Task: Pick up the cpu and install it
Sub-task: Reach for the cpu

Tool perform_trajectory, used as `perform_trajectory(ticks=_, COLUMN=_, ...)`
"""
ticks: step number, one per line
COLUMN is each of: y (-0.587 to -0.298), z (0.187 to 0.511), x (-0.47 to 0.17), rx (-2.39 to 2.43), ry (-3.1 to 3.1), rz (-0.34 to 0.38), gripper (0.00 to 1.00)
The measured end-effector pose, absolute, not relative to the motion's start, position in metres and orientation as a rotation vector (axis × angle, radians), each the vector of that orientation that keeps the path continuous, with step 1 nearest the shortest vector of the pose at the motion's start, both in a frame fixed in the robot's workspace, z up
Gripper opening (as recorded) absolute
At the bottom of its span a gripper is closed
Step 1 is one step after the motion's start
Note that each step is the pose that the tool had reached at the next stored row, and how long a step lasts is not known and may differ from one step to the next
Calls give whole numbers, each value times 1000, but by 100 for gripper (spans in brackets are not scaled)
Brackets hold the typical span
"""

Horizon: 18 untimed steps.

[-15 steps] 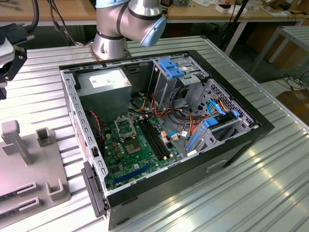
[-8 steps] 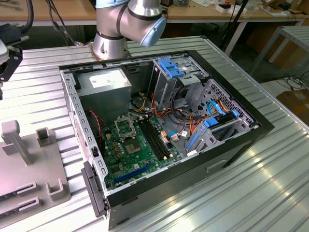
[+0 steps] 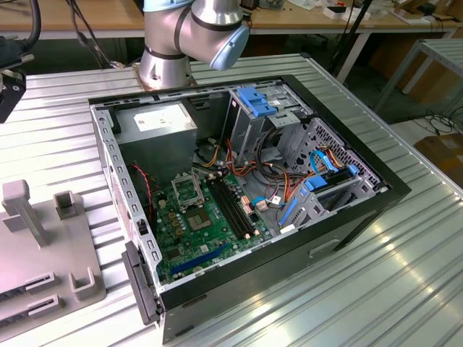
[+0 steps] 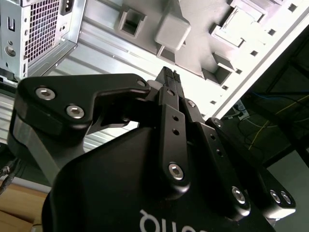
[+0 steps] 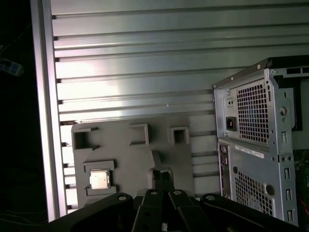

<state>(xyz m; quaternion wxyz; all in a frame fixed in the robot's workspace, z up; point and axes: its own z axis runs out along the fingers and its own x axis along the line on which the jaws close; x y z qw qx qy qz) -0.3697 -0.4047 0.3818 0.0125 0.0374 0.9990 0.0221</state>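
In the first wrist view the cpu point(image 5: 100, 180), a small silvery square, lies flat in a recessed holder on the grey fixture plate point(image 5: 125, 159). My gripper point(image 5: 164, 176) hangs well above that plate, off to one side of the cpu. Its black fingers are pressed together with nothing between them, which the second wrist view confirms from behind the gripper point(image 4: 169, 73). The exterior view shows the green motherboard point(image 3: 210, 235) inside the open computer case, with its square metal-framed socket point(image 3: 189, 189) unoccupied.
The open black computer case point(image 3: 376, 189) lies on the ribbed metal table point(image 3: 405, 289), with its rear panel point(image 5: 256, 145) beside the fixture plate point(image 3: 29, 253). Upright grey posts point(image 3: 18, 210) stand on the plate. The table's edge point(image 5: 44, 121) runs close to the plate.
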Motion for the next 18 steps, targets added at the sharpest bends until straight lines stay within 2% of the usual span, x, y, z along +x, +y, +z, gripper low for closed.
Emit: perform_trajectory(ticks=18, y=-406, z=381, x=-378, rx=117, ry=3114, rz=69, gripper=11)
